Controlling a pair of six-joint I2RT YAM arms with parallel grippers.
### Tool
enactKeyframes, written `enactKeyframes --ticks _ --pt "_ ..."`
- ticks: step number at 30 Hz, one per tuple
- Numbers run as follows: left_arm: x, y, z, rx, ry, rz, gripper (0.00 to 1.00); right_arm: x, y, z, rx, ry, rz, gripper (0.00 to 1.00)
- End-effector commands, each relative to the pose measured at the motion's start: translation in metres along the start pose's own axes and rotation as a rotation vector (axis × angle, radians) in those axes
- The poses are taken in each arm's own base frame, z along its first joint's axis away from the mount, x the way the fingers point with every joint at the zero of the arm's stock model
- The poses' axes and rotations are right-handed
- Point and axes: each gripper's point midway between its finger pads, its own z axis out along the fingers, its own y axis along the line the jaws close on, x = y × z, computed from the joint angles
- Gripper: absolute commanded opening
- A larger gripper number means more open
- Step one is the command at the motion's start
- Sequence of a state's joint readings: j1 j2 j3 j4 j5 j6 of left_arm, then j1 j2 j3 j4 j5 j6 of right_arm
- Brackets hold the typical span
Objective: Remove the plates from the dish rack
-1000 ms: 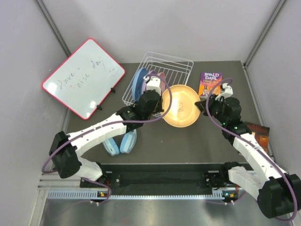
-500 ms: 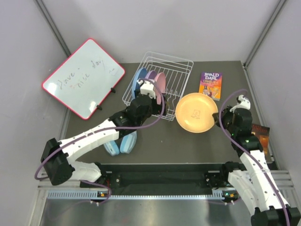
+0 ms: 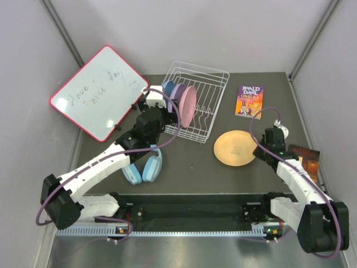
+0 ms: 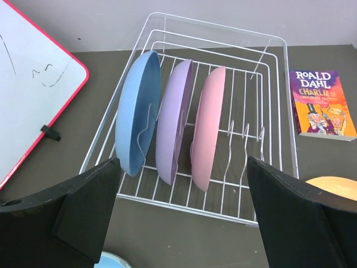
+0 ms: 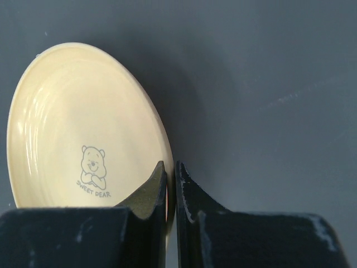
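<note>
Nearest you on the left, the light blue headphones (image 3: 143,167) lay on the tabletop, not far from its near edge and under your left arm. Over on the right half, the orange-yellow plate (image 3: 235,148) lay face up, out of the rack and just to the right of it. Your right gripper (image 5: 170,167) was clenched on that plate's right rim, the thin edge pinched between the two fingers, and the bear print on the plate's face was plain in the right wrist view.

Further back, your left gripper (image 4: 182,162) hung in front of the dish rack (image 3: 209,84), at its left near corner. Its fingers (image 4: 83,206) were spread wide and grasped nothing. The rack sat at the middle of the far edge. Three plates stood on edge in its left part, slotted between the prongs: the blue plate (image 4: 136,111) leftmost, the purple plate (image 4: 175,117) beside it, then the pink plate (image 4: 211,123). The rack's right part held only bare wires.

A Roald Dahl book (image 3: 249,101) lay flat toward the far right corner, and the red-framed whiteboard (image 3: 97,92) leaned at the far left corner
</note>
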State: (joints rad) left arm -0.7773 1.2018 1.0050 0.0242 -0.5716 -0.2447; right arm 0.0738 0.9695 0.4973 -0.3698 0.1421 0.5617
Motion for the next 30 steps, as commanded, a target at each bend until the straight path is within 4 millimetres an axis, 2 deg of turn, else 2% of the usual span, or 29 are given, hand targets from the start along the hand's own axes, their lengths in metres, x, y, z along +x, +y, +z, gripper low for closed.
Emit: enactKeyframes --ticks 1,2,3,5,6,9,16,21,28,29,30 --pt "-0.013 -0.007 0.012 0.015 -0.062 0.013 0.98 -0.030 0.010 0.011 -0.026 -0.105 0.038 0.01" --pt "-0.010 -0.009 0.014 0.023 -0.060 0.016 0.97 -0.029 0.009 0.013 -0.019 -0.100 0.038 0.07" --pt "-0.006 -0.011 0.016 0.029 -0.056 0.024 0.97 -0.027 0.006 0.015 -0.007 -0.093 0.038 0.18" --pt "0.001 -0.016 0.023 0.042 -0.047 0.030 0.94 -0.024 0.001 0.017 0.013 -0.091 0.032 0.31" --pt "0.002 -0.018 0.025 0.046 -0.048 0.031 0.93 -0.025 0.000 0.017 0.019 -0.094 0.030 0.48" --pt "0.008 -0.027 0.035 0.068 -0.047 0.039 0.92 -0.024 -0.006 0.017 0.040 -0.101 0.025 0.61" --pt "0.024 -0.041 0.061 0.080 -0.027 0.101 0.87 -0.033 -0.008 0.004 0.052 -0.130 0.019 0.68" --pt "0.023 -0.049 0.075 0.082 -0.040 0.120 0.84 -0.050 -0.004 -0.015 0.028 -0.192 0.025 0.75" --pt "0.037 -0.057 0.096 0.065 -0.016 0.172 0.66 -0.057 -0.007 -0.027 0.036 -0.235 0.008 0.79" --pt "0.036 -0.059 0.097 0.063 -0.019 0.172 0.52 -0.055 -0.009 -0.027 0.042 -0.230 0.004 0.79" --pt "0.043 -0.059 0.100 0.057 -0.009 0.183 0.49 -0.055 -0.010 -0.026 0.044 -0.227 -0.001 0.80"
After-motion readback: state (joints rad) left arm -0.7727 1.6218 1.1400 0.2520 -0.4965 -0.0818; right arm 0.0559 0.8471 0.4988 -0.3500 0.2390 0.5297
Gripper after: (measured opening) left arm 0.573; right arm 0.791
